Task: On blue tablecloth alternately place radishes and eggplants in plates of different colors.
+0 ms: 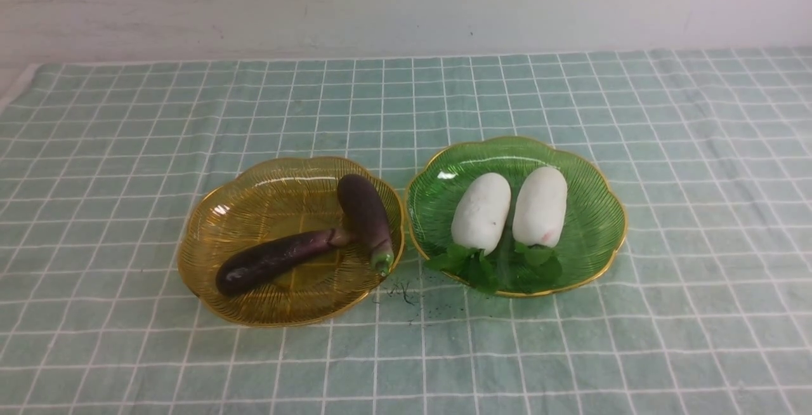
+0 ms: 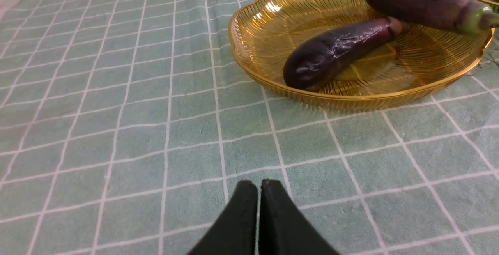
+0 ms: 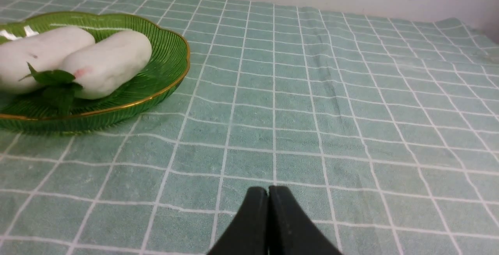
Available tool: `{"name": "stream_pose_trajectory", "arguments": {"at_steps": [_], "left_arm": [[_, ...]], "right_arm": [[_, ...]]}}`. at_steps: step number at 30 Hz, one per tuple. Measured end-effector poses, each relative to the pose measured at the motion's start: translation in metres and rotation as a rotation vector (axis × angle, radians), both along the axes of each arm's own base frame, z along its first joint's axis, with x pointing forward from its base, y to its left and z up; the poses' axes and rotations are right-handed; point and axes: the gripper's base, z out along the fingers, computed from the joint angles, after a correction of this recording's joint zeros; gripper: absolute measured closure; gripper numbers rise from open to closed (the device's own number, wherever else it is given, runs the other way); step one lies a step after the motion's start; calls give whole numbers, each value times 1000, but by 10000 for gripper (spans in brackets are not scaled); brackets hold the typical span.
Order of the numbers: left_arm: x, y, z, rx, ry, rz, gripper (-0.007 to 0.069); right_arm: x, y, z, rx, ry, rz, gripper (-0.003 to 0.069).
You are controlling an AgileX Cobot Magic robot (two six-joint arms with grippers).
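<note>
Sorting looks complete: left of the green plate [image 1: 590, 167], the amber plate [image 1: 254, 212] holds both eggplants [image 1: 279, 259], one lying crosswise, the other's stem cap toward the robot. The green plate cradles both radishes [image 1: 481, 212] parallel, leaves robot-ward. The left hand [image 2: 259, 185] and right hand [image 3: 268, 190] are closed and empty over the blue tablecloth [image 1: 698, 148].

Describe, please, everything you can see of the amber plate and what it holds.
The amber plate is a translucent, ribbed, flower-shaped dish with a scalloped gold rim, and looks like glass or clear plastic. It sits flat on the blue tablecloth, on the robot's left, close beside the green plate. Two glossy dark purple eggplants lie inside: the long eggplant across the bowl, the short eggplant against the rim, its green stem cap poking over the edge. The long one's stem end meets the short one's side.
</note>
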Motion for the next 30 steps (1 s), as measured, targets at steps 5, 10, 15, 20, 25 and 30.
{"name": "stream_pose_trajectory", "arguments": {"at_steps": [5, 10, 15, 20, 25, 30], "left_arm": [[0, 0, 0, 0, 0, 1, 632], [0, 0, 0, 0, 0, 1, 632], [0, 0, 0, 0, 0, 1, 632], [0, 0, 0, 0, 0, 1, 632], [0, 0, 0, 0, 0, 1, 632], [0, 0, 0, 0, 0, 1, 632]], "right_arm": [[0, 0, 0, 17, 0, -4, 673], [0, 0, 0, 18, 0, -4, 673], [0, 0, 0, 18, 0, -4, 673], [0, 0, 0, 18, 0, -4, 673], [0, 0, 0, 19, 0, -4, 673], [0, 0, 0, 20, 0, -5, 673]]}}
